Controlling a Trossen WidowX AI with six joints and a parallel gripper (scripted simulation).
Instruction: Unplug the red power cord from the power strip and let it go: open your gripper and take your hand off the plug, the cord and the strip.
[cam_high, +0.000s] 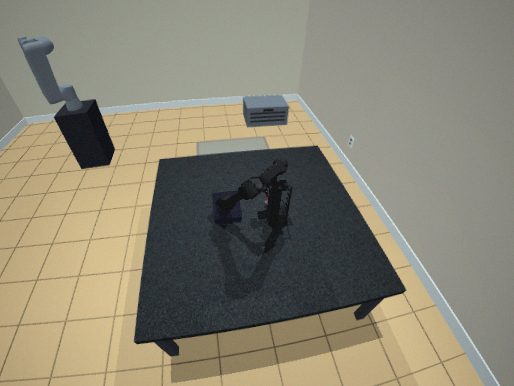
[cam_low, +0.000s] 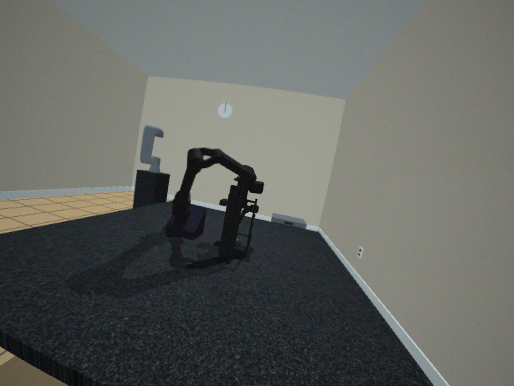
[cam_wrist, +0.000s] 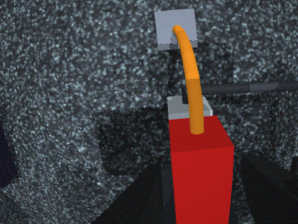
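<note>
As we look past our part-open gripper (cam_wrist: 200, 212), one red plug (cam_wrist: 201, 176) sits between its fingers without a confirmed grip, one orange cord (cam_wrist: 190, 76) ahead, over the speckled dark counter (cam_wrist: 67, 63).

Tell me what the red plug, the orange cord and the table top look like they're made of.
Red plug: looks like hard matte plastic, a flat even colour with sharp box edges. Orange cord: probably rubber or vinyl sheathing, since it bends in a smooth arc with a soft sheen. Table top: dark, speckled grey-white, like granite or coarse carpet; its look leaves that open.
</note>
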